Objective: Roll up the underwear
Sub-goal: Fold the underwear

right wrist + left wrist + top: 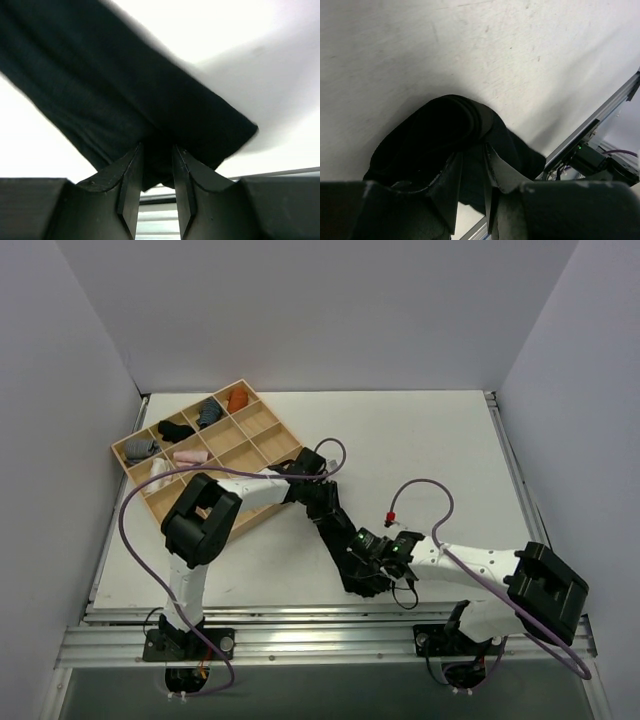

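Black soft fabric, the underwear point(345, 545), is lying on the white table point(430, 450) as a long narrow band. It is running slantwise between our two arms close to the table's near edge, with its far end close to the wooden compartment tray point(262, 420) at the left.

We are holding it at one end. Our left gripper point(472, 175) is gripping a fold of the cloth at the band's far end, its jaws standing narrow with fabric showing between them. Our right gripper point(156, 170) is part open at the near end, with the dark cloth bunching into the slot between its fingers. We cannot tell whether that end is touching the table.

In the left wrist view, the cloth just beyond the fingers is humping up into a rounded curl with layered edges. From this we are judging that the folding into a narrow band is done and that the roll is only beginning at that end, if at all. From above, most of the band is lying flat and unrolled.

What we are reckoning as left is turning the curled end over and over along the band toward the other gripper until a tight bundle forms, like the small rolled bundles point(237, 398) sitting in the tray. We are not seeing a finished roll yet.
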You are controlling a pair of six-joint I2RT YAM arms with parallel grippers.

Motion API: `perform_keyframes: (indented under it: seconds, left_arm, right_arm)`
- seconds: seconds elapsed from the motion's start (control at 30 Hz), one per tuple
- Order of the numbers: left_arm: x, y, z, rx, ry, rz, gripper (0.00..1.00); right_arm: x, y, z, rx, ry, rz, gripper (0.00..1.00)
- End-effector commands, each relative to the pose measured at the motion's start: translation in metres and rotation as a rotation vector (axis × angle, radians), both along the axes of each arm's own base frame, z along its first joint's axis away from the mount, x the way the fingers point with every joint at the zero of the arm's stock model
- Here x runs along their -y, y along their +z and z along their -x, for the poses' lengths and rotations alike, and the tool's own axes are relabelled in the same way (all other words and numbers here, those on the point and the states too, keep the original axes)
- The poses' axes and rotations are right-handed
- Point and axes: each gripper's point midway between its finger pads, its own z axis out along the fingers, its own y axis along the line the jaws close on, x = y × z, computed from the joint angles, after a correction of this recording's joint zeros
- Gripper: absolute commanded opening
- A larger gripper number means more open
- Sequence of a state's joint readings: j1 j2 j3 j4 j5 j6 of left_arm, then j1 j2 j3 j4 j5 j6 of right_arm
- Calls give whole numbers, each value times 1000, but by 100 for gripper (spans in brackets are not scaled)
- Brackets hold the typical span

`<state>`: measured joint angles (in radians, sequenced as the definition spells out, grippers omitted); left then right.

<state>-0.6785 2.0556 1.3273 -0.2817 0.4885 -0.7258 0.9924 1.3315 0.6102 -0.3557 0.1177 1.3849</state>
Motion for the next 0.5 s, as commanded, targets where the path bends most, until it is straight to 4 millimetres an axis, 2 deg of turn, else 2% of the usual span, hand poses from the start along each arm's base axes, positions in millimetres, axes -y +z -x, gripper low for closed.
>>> perform_keyframes:
  seconds: [0.0,0.03,0.13,0.27,0.3,0.47]
  left_arm:
    - [-28,15,-32,102,70,-89,32]
    - [-29,18,-31,104,73,-86,32]
    - [-32,24,-30,108,87,-76,32]
    - [-35,34,-30,107,101,-83,33]
    - [-37,34,-30,107,110,-98,33]
    - [-44,38,-23,98,121,-119,33]
  right_arm:
    - [80,-13,23,-121,-50,295,27]
    - [90,-11,19,-134,-77,316,27]
    - [100,-2,3,-120,-76,358,28]
    - [104,7,-22,-111,-33,424,29]
    - [103,15,-32,-89,-29,446,30]
    - [108,35,-61,-55,20,494,31]
